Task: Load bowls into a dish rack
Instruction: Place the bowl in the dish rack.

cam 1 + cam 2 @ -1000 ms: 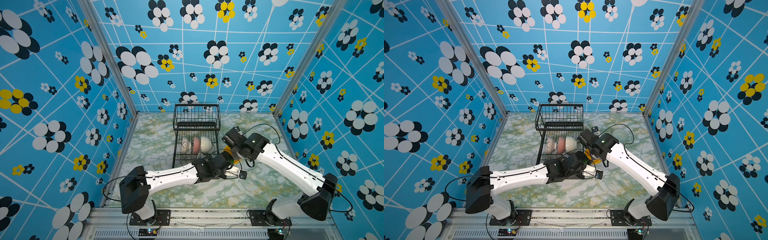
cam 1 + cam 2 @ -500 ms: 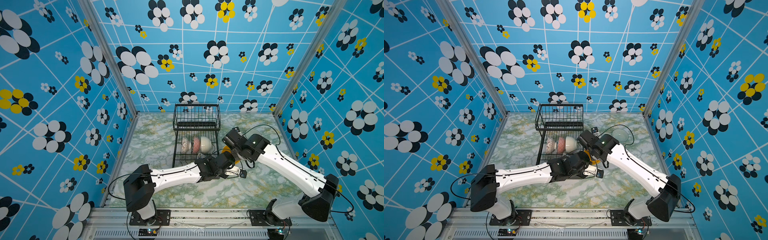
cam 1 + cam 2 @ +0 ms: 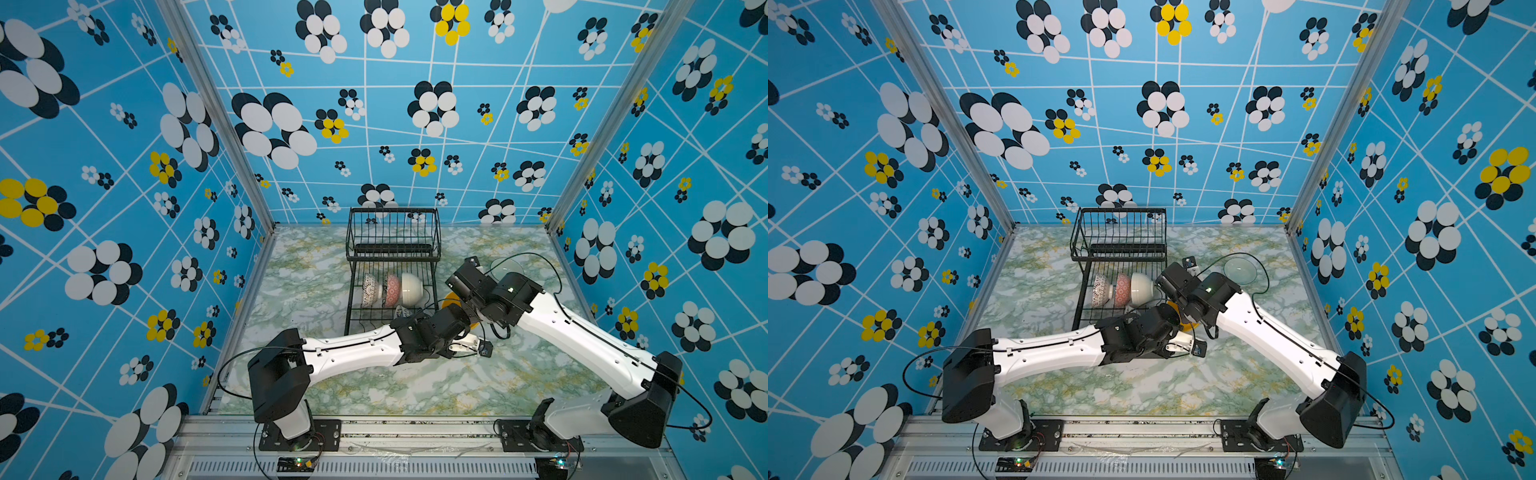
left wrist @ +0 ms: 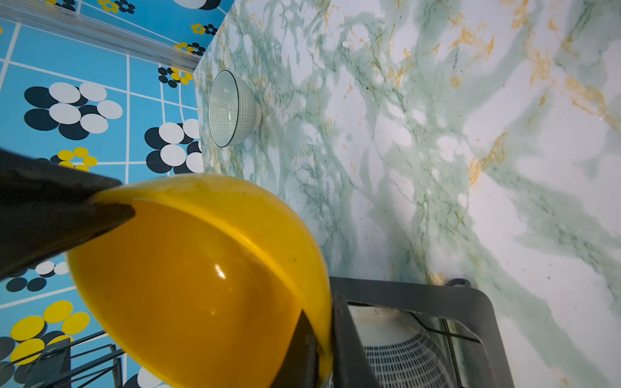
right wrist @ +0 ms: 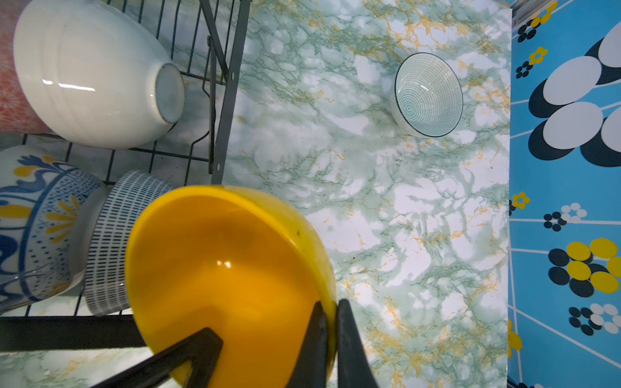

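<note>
Found yellow bowl (image 5: pixel 228 268) tilted on edge just beside the near right corner of the dish rack (image 5: pixel 232 84), rim pinched by right gripper (image 5: pixel 331 307) at one part and by left gripper (image 4: pixel 321 312) at another, both closed narrow on it. Judged the step a hand-over between arms, with loading of this bowl not yet done. Judged the next move to call for release by one gripper only, then a carry into a free slot of the lower tray without knocking neighbours. Counted in that tray, all on edge: black-and-white patterned bowl (image 3: pixel 369 289), pink-red bowl (image 3: pixel 392 289) and cream-white bowl (image 3: pixel 411 286) in the far row; blue-yellow patterned bowl (image 5: pixel 37 218) and dash-patterned bowl (image 5: pixel 114 235) in the near row. Saw no bowl in the raised basket (image 3: pixel 392 249). Logged fine-lined bowl (image 5: pixel 426 95) upright on the marble-patterned table (image 5: pixel 369 201), well apart from the rack.
</note>
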{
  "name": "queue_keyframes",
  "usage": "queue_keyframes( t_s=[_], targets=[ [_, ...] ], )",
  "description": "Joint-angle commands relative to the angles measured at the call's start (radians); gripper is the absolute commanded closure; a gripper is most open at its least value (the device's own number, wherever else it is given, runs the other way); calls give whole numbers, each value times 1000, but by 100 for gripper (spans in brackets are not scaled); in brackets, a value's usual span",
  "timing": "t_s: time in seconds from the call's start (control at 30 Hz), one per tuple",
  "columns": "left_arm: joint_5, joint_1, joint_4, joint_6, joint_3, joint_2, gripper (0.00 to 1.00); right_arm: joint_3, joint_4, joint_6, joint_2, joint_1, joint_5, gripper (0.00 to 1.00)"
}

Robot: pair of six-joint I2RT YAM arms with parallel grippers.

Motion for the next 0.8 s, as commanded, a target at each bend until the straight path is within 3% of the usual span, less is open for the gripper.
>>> queue_keyframes(
  t_s=[0.0,0.4,0.77],
  targets=[
    [-4,-3,28,-48,2,-27,100,-15,35,46,-44,-8,-12,87],
    [-7,-6,37,-73,-14,-28,100,-87,113,57,-161,-45,-91,60],
    [-2,8,28,-190,-19,-71,100,-302,379,105,-513,-156,-257,24]
  ],
)
